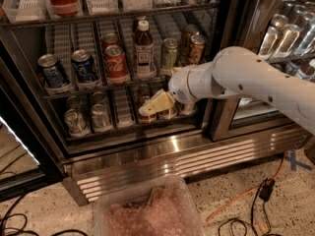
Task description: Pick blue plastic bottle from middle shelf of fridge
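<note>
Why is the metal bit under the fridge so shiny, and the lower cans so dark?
Camera view: the steel base of the fridge catches room light in bright streaks; the lower cans sit in shadow under the middle shelf; the pale claw, hanging before those cans, is well lit.

Spans from the 3 o'clock edge toward the centre as a thick white arm (268,85), sloping up and left. Swells into a rounded joint (236,65) at about 2 o'clock from the centre, then narrows leftward into a short white wrist (186,85) with a round, dotted end cap facing the viewer. Ends in a cream-coloured gripper (150,107), set at 8 o'clock from the wrist, angled down toward 8 o'clock, just below and left of the centre
</note>
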